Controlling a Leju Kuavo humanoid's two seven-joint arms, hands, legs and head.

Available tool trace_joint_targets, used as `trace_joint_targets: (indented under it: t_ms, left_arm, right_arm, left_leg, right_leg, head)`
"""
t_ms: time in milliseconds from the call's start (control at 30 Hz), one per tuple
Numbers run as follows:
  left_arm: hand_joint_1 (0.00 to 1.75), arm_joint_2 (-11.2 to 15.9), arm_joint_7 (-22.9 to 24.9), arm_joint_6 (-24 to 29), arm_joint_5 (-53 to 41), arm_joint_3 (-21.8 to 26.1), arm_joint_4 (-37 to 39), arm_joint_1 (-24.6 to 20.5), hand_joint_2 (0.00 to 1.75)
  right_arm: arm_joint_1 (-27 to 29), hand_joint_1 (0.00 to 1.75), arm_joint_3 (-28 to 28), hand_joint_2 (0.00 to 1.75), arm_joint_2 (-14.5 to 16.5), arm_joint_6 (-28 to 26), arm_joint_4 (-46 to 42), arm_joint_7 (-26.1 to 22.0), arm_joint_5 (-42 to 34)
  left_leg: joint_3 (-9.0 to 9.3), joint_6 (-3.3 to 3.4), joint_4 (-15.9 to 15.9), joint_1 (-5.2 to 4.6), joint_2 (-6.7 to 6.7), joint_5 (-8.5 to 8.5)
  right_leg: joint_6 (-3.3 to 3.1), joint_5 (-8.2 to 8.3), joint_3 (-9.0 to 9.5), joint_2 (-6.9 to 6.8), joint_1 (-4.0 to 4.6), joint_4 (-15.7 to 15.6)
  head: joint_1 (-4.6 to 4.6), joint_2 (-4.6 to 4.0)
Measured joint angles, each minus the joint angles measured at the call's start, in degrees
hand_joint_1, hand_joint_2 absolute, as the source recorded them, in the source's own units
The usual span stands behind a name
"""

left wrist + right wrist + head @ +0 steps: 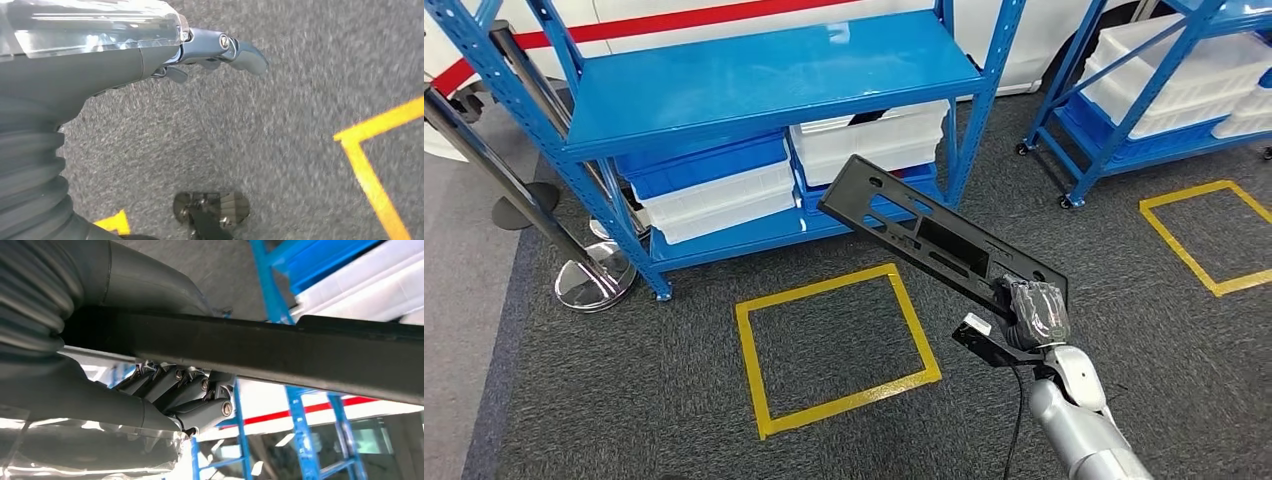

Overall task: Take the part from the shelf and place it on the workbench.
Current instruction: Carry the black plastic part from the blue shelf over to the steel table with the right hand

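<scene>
Right hand [1036,312] fingers [192,399] clench one end of the long flat black slotted plastic part [934,240], whose long axis runs back toward the blue metal shelf [764,75]; left hand [150,55] hangs released.

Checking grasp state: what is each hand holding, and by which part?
Right hand grips the black part at its near end. Left hand holds nothing.

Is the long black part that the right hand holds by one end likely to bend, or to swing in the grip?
The black part is probably stiff: held at one end by the right hand, it stays straight with no sag. Its cut-outs suggest it is light for its length. The long overhang could still make it twist in the fingers.
</scene>
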Motion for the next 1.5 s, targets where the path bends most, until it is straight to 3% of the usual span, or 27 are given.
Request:
trace_joint_targets:
  t_ms: [33,67,100,167,233,333,400,500,533,567,600,633,700,767,800,833,900,933,1000,1067,1100,1167,1233,1267,1367,1433,1500]
  left_arm:
    - [0.0,0.0,0.1,0.0,-0.1,0.0,0.0,0.1,1.75]
    - [0.0,0.0,0.1,-0.1,-0.3,0.0,0.0,0.2,1.75]
    - [0.0,0.0,0.1,-0.1,-0.4,0.0,0.0,0.2,1.75]
    - [0.0,0.0,0.2,-0.4,-0.6,0.0,0.0,0.2,1.75]
    - [0.0,0.2,0.2,-0.7,-0.6,0.0,0.0,0.1,1.75]
    - [0.0,0.4,0.2,-0.9,-0.6,0.1,0.0,0.1,1.75]
    - [0.0,0.4,0.3,-0.9,-0.5,0.2,0.0,0.1,1.75]
    - [0.0,0.4,0.5,-0.7,-0.5,0.4,0.0,0.3,1.75]
    - [0.0,0.4,0.5,-0.6,-0.5,0.5,0.0,0.4,1.75]
    - [0.0,0.4,0.6,-0.6,-0.6,0.5,0.0,0.5,1.75]
    - [0.0,0.4,0.7,-0.6,-0.6,0.5,0.0,0.6,1.75]
    - [0.0,0.4,0.8,-0.6,-0.8,0.5,0.0,0.6,1.75]
    - [0.0,0.6,1.1,-0.6,-1.0,0.5,0.0,0.7,1.75]
    - [0.0,0.7,1.3,-0.6,-1.2,0.5,0.0,0.9,1.75]
    - [0.0,0.7,1.3,-0.6,-1.3,0.5,0.0,0.9,1.75]
    - [0.0,0.7,1.3,-0.7,-1.4,0.5,0.1,0.9,1.75]
    - [0.0,0.7,1.3,-1.0,-1.7,0.5,0.0,0.8,1.75]
    - [0.0,0.6,1.3,-1.1,-1.8,0.5,0.0,0.8,1.75]
    - [0.0,0.6,1.3,-1.5,-1.9,0.5,0.0,0.8,1.75]
    - [0.0,0.6,1.3,-1.8,-1.9,0.5,0.0,0.9,1.75]
    - [0.0,0.6,1.3,-1.9,-1.9,0.5,0.0,0.9,1.75]
    - [0.0,0.5,1.3,-2.3,-1.8,0.5,0.0,0.9,1.75]
    - [0.0,0.5,1.2,-2.6,-1.6,0.5,0.0,0.9,1.75]
    - [0.0,0.5,1.2,-2.8,-1.5,0.5,0.0,0.8,1.75]
    - [0.0,0.5,1.1,-3.0,-1.2,0.5,0.0,0.7,1.75]
    - [0.0,0.4,1.1,-3.3,-1.1,0.5,0.0,0.7,1.75]
    - [0.0,0.4,1.2,-3.5,-1.1,0.5,0.1,0.9,1.75]
  right_arm:
    - [-0.1,1.75,-0.5,1.75,-0.1,0.0,-0.1,0.6,2.0]
    - [-0.4,1.75,-0.9,1.75,-0.3,0.0,-0.1,1.1,3.7]
    - [-1.0,1.75,-1.3,1.75,-0.7,0.0,-0.1,1.7,5.2]
    - [-3.7,1.75,-1.3,1.75,-1.4,0.5,0.1,3.2,7.5]
    - [-7.9,1.75,-0.7,1.75,-2.4,1.7,0.8,5.3,9.5]
    - [-14.6,1.75,1.1,1.75,-4.3,4.0,2.4,8.6,12.8]
    - [-19.2,1.75,2.8,1.75,-5.4,5.3,3.5,10.6,15.0]
    - [-24.8,1.75,5.1,1.75,-6.7,6.3,5.5,13.4,17.2]
    - [-26.2,1.75,5.8,1.75,-7.2,6.6,6.2,13.9,17.4]
    - [-27.3,1.75,6.4,1.75,-7.6,6.8,6.9,14.3,17.4]
    - [-28.1,1.75,7.0,1.75,-8.2,6.9,7.6,14.4,17.1]
    - [-28.7,1.75,7.4,1.75,-8.8,7.0,8.1,14.5,16.7]
    - [-29.5,1.75,7.9,1.75,-9.9,6.9,8.9,14.5,15.8]
    - [-29.9,1.75,8.2,1.75,-10.8,6.7,9.7,14.5,15.2]
    - [-30.0,1.75,8.4,1.75,-11.2,6.6,10.1,14.6,15.0]
    - [-29.9,1.75,8.5,1.75,-11.6,6.6,10.3,14.7,14.9]
    - [-29.7,1.75,8.9,1.75,-12.3,6.5,10.8,14.9,15.0]
    - [-29.7,1.75,9.1,1.75,-12.5,6.5,11.0,15.2,15.1]
    - [-29.6,1.75,9.5,1.75,-12.7,6.4,11.5,16.1,15.4]
    - [-29.0,1.75,10.0,1.75,-12.7,6.4,12.0,17.0,15.8]
    - [-28.7,1.75,10.2,1.75,-12.7,6.3,12.2,17.4,15.9]
    - [-28.2,1.75,10.5,1.75,-12.9,6.2,12.6,17.9,16.0]
    - [-28.1,1.75,10.8,1.75,-13.2,6.0,12.8,18.3,15.9]
    - [-28.0,1.75,10.8,1.75,-13.3,6.0,12.8,18.4,15.8]
    - [-27.4,1.75,11.0,1.75,-13.8,5.9,13.2,18.9,15.7]
    - [-27.2,1.75,11.1,1.75,-14.0,5.8,13.3,19.7,15.7]
    - [-27.0,1.75,11.1,1.75,-14.1,5.7,13.3,20.6,15.7]
  left_leg:
    - [-0.29,-0.1,0.3,0.06,0.52,-0.02]
    - [-0.58,-0.24,0.7,0.16,1.03,-0.1]
    - [-0.89,-0.5,1.2,0.33,1.53,-0.26]
    - [-1.63,-1.33,2.5,0.52,2.5,-0.86]
    - [-2.43,-2.22,3.8,0.27,3.42,-1.45]
    - [-2.91,-3.08,4.3,0.08,4.24,-1.67]
    - [-3.77,-3.51,6.3,0.38,2.81,-3.33]
    - [-8.14,-3.63,16.7,0.57,0.14,-8.84]
    - [-9.51,-3.52,19.8,0.54,-0.06,-9.82]
    - [-10.09,-3.28,21.1,0.51,-0.15,-9.71]
    - [-9.65,-2.9,20.1,0.45,-0.28,-8.48]
    - [-8.3,-2.4,17.1,0.33,-0.69,-6.42]
    - [-5.01,-1.12,9.6,0.16,-3.18,-2.81]
    - [-3.36,-0.38,5.9,-0.03,-5.0,-1.72]
    - [-3.07,-0.29,5.4,-0.13,-4.85,-1.7]
    - [-2.74,-0.27,4.6,-0.14,-4.19,-1.53]
    - [-1.92,-0.14,2.5,0.08,-2.78,-0.69]
    - [-1.62,-0.1,1.6,0.23,-2.01,-0.19]
    - [-1.5,0.06,1.0,0.22,-0.59,0.23]
    - [-1.54,-0.05,1.0,0.25,0.81,0.19]
    - [-1.55,-0.17,1.1,0.31,1.48,0.09]
    - [-1.57,-0.67,1.7,0.41,2.74,-0.35]
    - [-1.75,-1.39,2.5,0.13,3.73,-1.05]
    - [-1.78,-1.7,2.9,-0.04,4.16,-1.32]
    - [-1.69,-2.53,3.2,-0.07,4.95,-1.89]
    - [-2.84,-3.02,6.1,0.22,2.97,-4.14]
    - [-6.03,-3.17,13.4,0.4,0.5,-8.09]
  right_leg:
    - [0.34,-0.76,-0.96,-0.25,-0.28,2.5]
    - [0.67,-0.5,-0.97,-0.47,-0.55,3.1]
    - [1.01,0.75,0.16,-0.8,-0.81,1.3]
    - [1.52,3.49,3.83,-2.31,-1.05,-5.5]
    - [0.87,4.36,5.32,-3.23,-0.86,-9.2]
    - [-0.8,4.44,4.51,-2.22,-0.71,-9.0]
    - [-1.57,4.77,4.32,-1.46,-0.75,-9.1]
    - [-2.19,5.05,4.1,-0.24,-0.48,-9.2]
    - [-2.27,5.1,4.07,0.27,-0.29,-9.2]
    - [-2.34,5.15,4.08,0.83,-0.08,-9.2]
    - [-2.37,5.19,4.12,1.42,0.13,-9.2]
    - [-2.38,5.23,4.17,1.98,0.32,-9.2]
    - [-2.22,5.39,4.14,2.93,0.5,-9.2]
    - [-1.6,5.81,3.84,3.95,0.09,-9.4]
    - [-1.12,6.15,3.69,4.59,-0.14,-9.6]
    - [-0.63,6.5,3.62,5.23,-0.3,-10.0]
    - [0.0,6.12,3.15,4.17,-0.13,-9.7]
    - [0.21,4.96,2.28,2.82,0.01,-8.1]
    - [0.64,1.45,-0.75,0.33,-0.13,-1.4]
    - [1.18,-0.11,-2.89,-0.3,-0.47,3.7]
    - [1.41,0.58,-2.48,-0.54,-0.67,3.4]
    - [1.75,3.69,1.34,-1.97,-0.94,-3.2]
    - [1.26,5.47,4.8,-3.64,-0.61,-9.5]
    - [0.78,5.53,5.37,-3.93,-0.41,-10.7]
    - [-0.74,5.55,5.07,-2.36,-0.27,-10.8]
    - [-1.52,5.76,4.97,-1.41,-0.39,-10.9]
    - [-1.96,5.9,4.83,-0.42,-0.32,-10.9]
  head:
    - [0.01,0.0]
    - [0.01,0.0]
    - [0.01,0.0]
    - [0.01,0.0]
    - [-0.04,0.0]
    - [-0.11,0.0]
    - [-0.11,0.0]
    - [-0.12,0.0]
    - [-0.12,0.0]
    - [-0.12,0.0]
    - [-0.12,0.0]
    - [-0.11,0.0]
    - [-0.1,0.0]
    - [-0.1,0.0]
    - [-0.1,0.0]
    - [-0.12,0.0]
    - [-0.11,0.0]
    - [-0.09,0.0]
    - [-0.08,0.0]
    - [-0.08,0.0]
    - [-0.08,0.0]
    - [-0.08,0.0]
    - [-0.07,0.0]
    - [-0.09,0.0]
    - [-0.1,0.0]
    - [-0.09,0.0]
    - [-0.1,0.0]
